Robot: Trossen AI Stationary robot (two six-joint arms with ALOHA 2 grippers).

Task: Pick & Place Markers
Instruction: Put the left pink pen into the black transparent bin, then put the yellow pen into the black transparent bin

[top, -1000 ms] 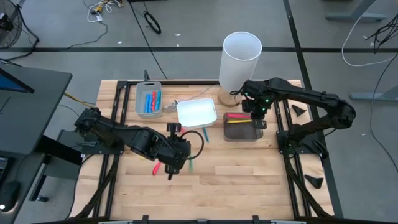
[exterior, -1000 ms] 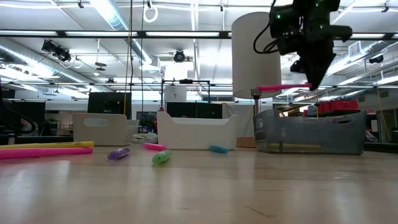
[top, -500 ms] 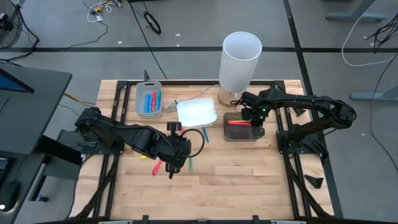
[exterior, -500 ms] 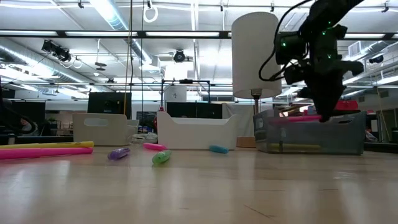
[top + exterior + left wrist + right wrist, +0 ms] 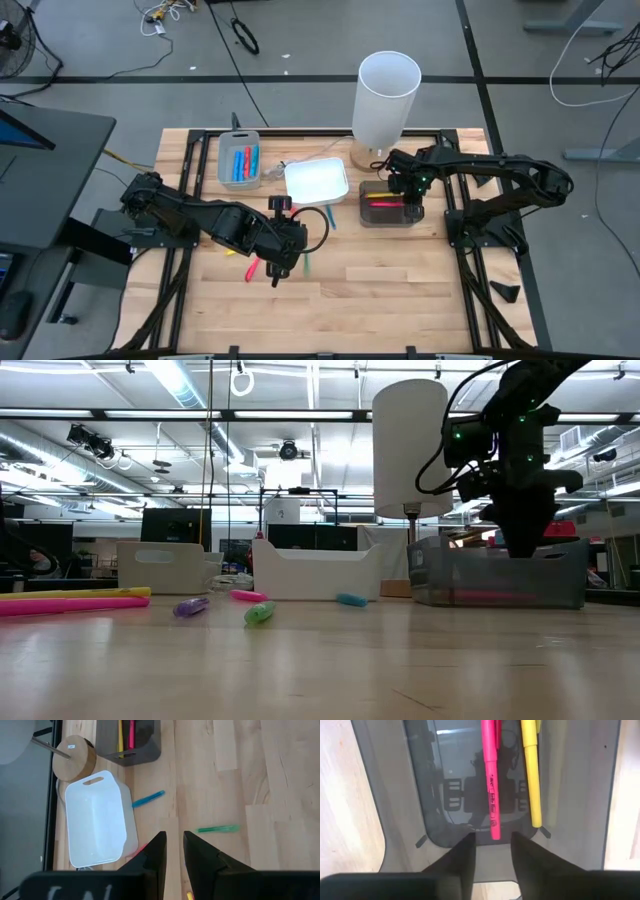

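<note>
high view: right claw sits over the dark tray right of centre, pink marker lying inside. left claw hangs lower left of centre by loose markers on the tabletop.

low view: tray at right, pink marker on its floor.

left wrist: fingers a small gap apart, nothing between them.

right wrist: fingers apart, pink and yellow marker lying free in the tray.
</note>
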